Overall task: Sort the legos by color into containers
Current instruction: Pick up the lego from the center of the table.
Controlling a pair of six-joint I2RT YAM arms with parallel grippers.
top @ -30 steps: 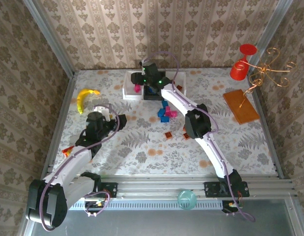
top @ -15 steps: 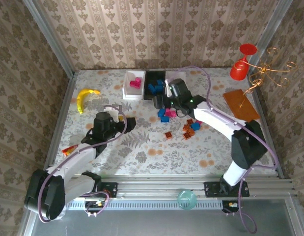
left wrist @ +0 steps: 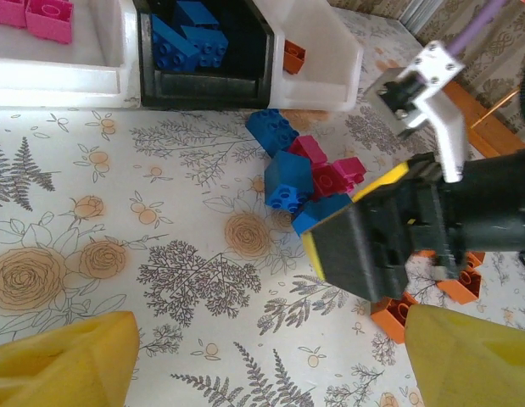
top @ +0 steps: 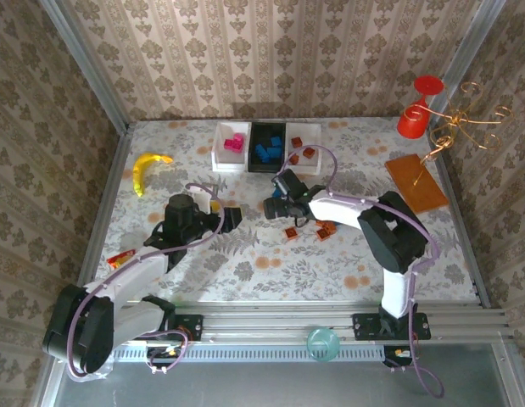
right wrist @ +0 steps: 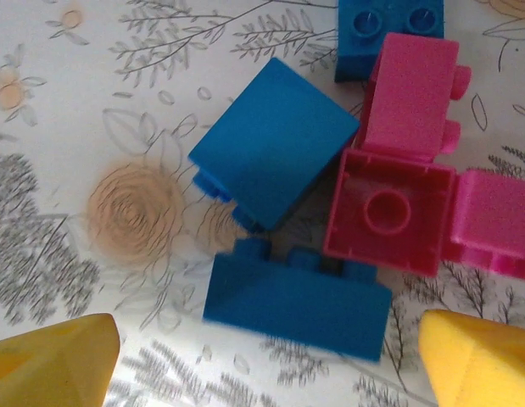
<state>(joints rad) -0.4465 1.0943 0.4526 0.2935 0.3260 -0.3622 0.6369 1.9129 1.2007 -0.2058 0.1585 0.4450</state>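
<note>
Legos [top: 290,233] lie loose mid-desk, near the black tray [top: 266,129]; the right hand [top: 276,203] has swung back from the trays onto the pile; left wrist: left hand [left wrist: 262,365] wide, empty; right wrist: fingers [right wrist: 50,356] spread wide above a blue brick [right wrist: 275,140], so I judge another pick is starting.

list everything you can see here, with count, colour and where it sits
white shallow trays: two, far side of table, flanking the black one
black shallow tray: one, between them
sorted bricks: a few pink in left tray, blue in black tray, orange-brown in right tray
loose plastic bricks: several, blue, pink, orange-brown, mid-table
banana: one, yellow, far left
goblet: one, red, far right
wire stand: one, gold, beside goblet
flat rectangular plate: one, orange-brown, right side
round cup: one, teal, near rail
left gripper: open, facing the pile
right gripper: open, over the pile
</note>
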